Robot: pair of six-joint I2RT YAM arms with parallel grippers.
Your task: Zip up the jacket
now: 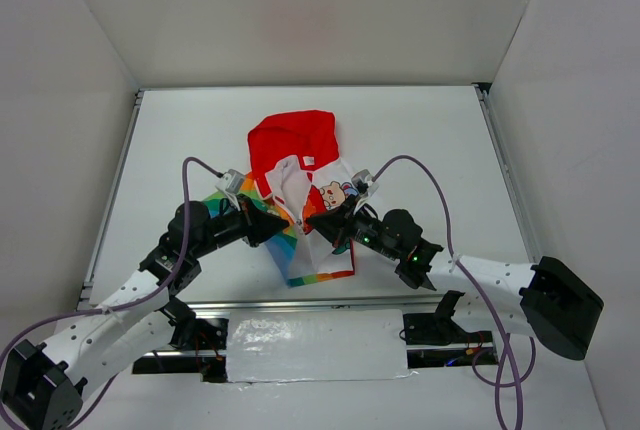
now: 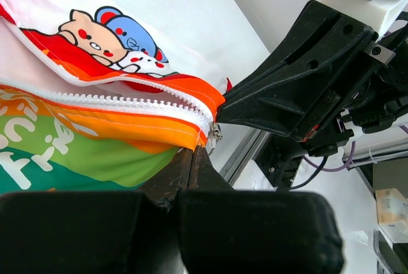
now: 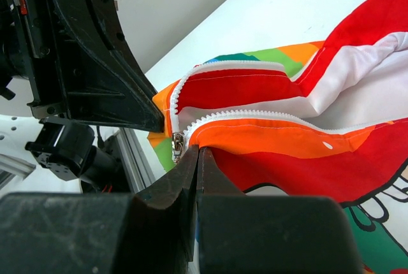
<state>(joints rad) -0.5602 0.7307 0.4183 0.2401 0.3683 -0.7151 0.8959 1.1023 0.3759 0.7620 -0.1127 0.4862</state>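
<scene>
The jacket (image 1: 312,240) lies at the table's middle, with its red hood (image 1: 292,140) at the far end and the front open towards the collar. My left gripper (image 1: 282,225) is shut on the orange hem of the rainbow side (image 2: 153,135), beside the zipper's low end. My right gripper (image 1: 312,221) is shut on the orange hem of the other side (image 3: 268,140). The metal slider (image 3: 176,144) hangs just left of the right fingertips; it also shows in the left wrist view (image 2: 217,132). The two white tooth rows (image 3: 242,116) spread apart above the slider. The grippers nearly touch tip to tip.
A metal rail (image 1: 300,302) runs along the table's near edge just below the jacket's hem. White walls enclose the table (image 1: 180,140) on three sides. Purple cables (image 1: 440,200) loop above each arm.
</scene>
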